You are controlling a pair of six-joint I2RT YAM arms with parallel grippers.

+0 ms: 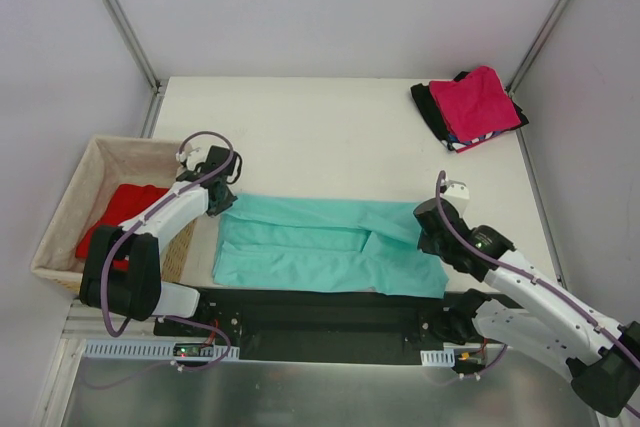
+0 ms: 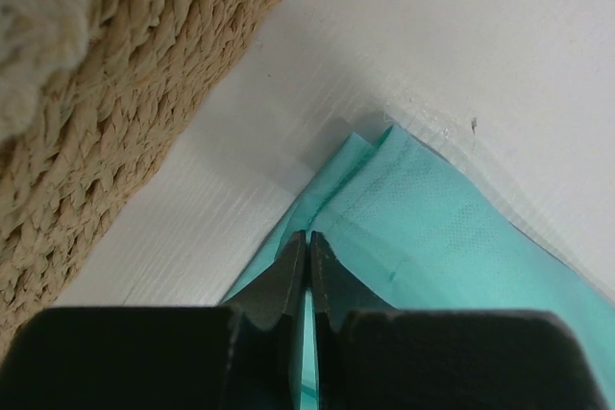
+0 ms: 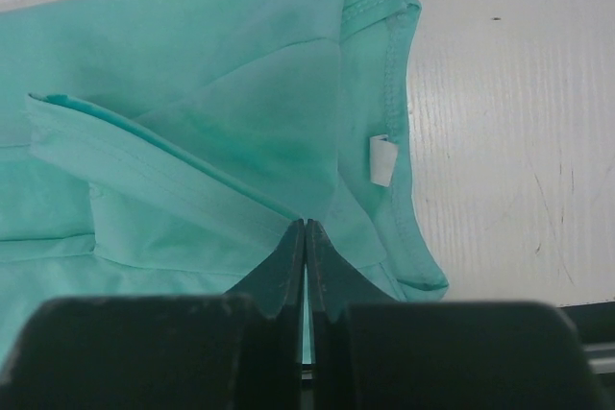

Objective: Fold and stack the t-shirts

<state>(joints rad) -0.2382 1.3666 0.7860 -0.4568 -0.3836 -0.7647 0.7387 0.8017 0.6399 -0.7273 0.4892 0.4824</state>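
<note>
White tabletop point(image 1: 330, 137) bears the teal t-shirt point(image 1: 320, 247), pinched by closed left hand point(image 2: 307, 237) and closed right hand point(image 3: 305, 227).

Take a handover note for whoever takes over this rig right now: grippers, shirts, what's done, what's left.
Left gripper: shut on the teal t-shirt, left end, beside the basket.
Right gripper: shut on its right end, near the collar.
Teal t-shirt: near edge, partly folded lengthwise.
Done: far-right stack, magenta t-shirt over black t-shirt and striped t-shirt.
Left: finish the teal fold and stack it; red t-shirt lies in the basket.
</note>
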